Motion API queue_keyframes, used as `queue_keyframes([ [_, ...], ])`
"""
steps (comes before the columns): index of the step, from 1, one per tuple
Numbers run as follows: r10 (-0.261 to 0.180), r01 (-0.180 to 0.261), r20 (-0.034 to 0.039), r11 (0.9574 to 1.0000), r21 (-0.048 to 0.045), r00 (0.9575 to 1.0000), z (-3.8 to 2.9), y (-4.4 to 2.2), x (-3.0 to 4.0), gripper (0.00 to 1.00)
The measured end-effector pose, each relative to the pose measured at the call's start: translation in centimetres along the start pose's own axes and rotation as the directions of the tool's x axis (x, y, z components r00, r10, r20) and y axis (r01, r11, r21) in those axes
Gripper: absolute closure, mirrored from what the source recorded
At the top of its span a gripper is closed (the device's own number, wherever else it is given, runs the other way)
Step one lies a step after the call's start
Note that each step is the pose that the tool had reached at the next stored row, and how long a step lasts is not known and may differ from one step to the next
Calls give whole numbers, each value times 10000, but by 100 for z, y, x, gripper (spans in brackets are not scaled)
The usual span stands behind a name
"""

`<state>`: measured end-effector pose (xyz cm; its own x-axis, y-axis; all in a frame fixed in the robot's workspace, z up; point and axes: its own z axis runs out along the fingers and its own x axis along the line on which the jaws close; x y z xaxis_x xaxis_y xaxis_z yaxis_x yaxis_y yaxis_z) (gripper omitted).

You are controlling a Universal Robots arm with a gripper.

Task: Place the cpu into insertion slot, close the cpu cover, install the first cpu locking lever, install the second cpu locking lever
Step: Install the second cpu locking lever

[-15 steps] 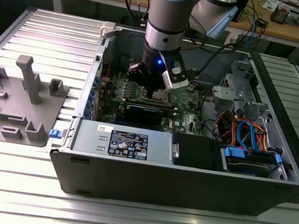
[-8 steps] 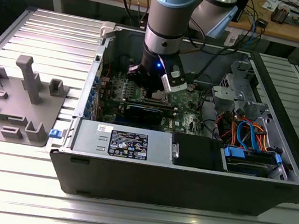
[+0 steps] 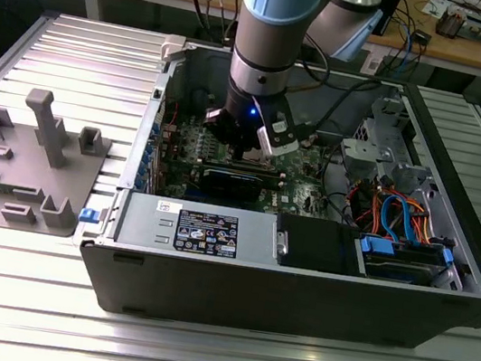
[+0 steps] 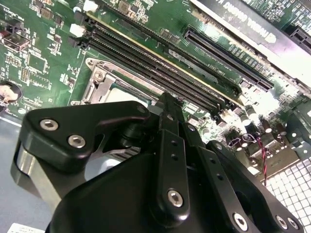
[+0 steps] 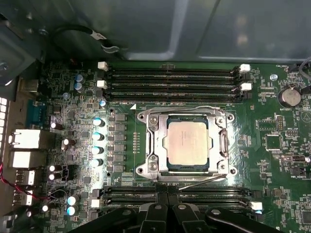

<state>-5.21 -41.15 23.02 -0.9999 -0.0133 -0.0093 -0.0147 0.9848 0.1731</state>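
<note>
The cpu (image 5: 187, 143), a silver-grey square, lies in the insertion slot (image 5: 228, 171) on the green board. The cpu cover (image 5: 153, 145) lies flat around it as a metal frame. One thin wire locking lever (image 5: 194, 108) runs along the slot's side by the memory slots. A second lever (image 5: 201, 183) lies slanted on the side nearest my fingers. In the first wrist view my gripper (image 5: 167, 195) hangs just off that edge, fingers together and holding nothing. In the second wrist view the gripper (image 4: 167, 101) hides most of the slot (image 4: 99, 80). In the exterior view the gripper (image 3: 247, 152) sits low inside the case.
Long black memory slots (image 5: 172, 82) flank the socket. A black card (image 3: 231, 179) stands close to the gripper. The open computer case (image 3: 296, 290) walls the board in, with cables and a drive bay (image 3: 398, 224) at the exterior view's right. A grey fixture (image 3: 28, 165) lies on the exterior view's left.
</note>
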Motion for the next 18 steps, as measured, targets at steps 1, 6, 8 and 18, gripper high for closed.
queue_keyframes([
  [1,1,-1,1,10000,-74,10000,1,-8,0,89],
  [6,10,-10,-19,9997,-249,10000,14,-60,3,89],
  [8,7,-8,-23,9996,-282,10000,15,-69,2,89],
  [18,18,-19,-14,9969,-781,10000,20,-142,6,89],
])
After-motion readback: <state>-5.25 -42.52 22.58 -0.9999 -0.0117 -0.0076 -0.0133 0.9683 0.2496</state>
